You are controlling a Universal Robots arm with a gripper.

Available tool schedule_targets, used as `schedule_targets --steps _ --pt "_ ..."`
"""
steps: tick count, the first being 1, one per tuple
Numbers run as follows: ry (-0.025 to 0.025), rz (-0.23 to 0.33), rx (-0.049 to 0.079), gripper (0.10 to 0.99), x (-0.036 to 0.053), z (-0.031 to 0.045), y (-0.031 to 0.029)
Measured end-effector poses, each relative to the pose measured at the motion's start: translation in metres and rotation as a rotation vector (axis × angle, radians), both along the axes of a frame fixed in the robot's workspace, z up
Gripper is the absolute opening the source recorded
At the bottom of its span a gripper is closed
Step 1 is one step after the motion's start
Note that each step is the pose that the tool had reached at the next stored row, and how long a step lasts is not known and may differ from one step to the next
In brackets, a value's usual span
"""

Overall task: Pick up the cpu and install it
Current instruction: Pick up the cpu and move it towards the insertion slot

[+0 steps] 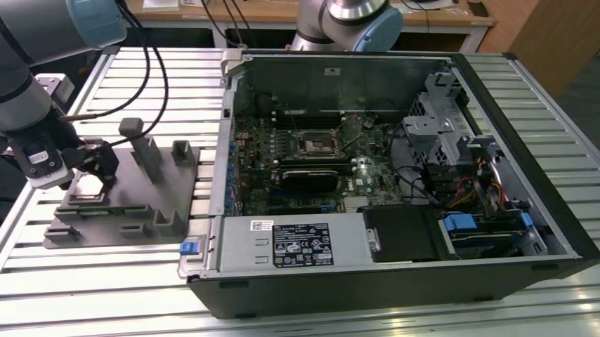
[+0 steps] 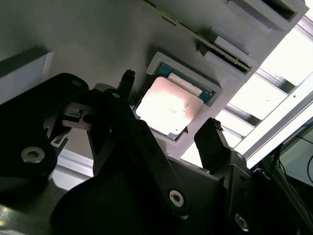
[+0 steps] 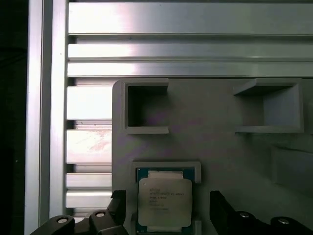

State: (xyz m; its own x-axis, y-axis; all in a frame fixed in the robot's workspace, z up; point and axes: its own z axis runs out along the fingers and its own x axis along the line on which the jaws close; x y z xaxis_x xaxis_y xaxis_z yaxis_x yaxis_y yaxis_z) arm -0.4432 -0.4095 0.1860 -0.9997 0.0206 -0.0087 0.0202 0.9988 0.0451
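Hand wide open, gripping nothing: in both wrist views I see its fingers flanking the cpu, seated in a fixture recess. Exterior view adds the open case beside, on the bench.

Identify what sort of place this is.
Probably a robotics lab bench: an open black computer case on a slotted aluminium table, beside a grey fixture plate holding the shiny silver square cpu.

Silver-grey arm with pale blue joint caps, black cables, black screw-studded gripper.
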Motion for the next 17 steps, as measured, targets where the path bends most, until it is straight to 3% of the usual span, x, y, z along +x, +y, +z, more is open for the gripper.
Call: schedule_targets --steps 7,10,17 --pt "0.0002 0.0 0.0 0.761 0.0 -0.0042 0.0003" --pt "-0.0001 0.0 0.0 0.635 0.0 -0.0043 0.0003" --pt "-0.0011 0.0 0.0 0.635 -0.0006 -0.0013 0.0003"
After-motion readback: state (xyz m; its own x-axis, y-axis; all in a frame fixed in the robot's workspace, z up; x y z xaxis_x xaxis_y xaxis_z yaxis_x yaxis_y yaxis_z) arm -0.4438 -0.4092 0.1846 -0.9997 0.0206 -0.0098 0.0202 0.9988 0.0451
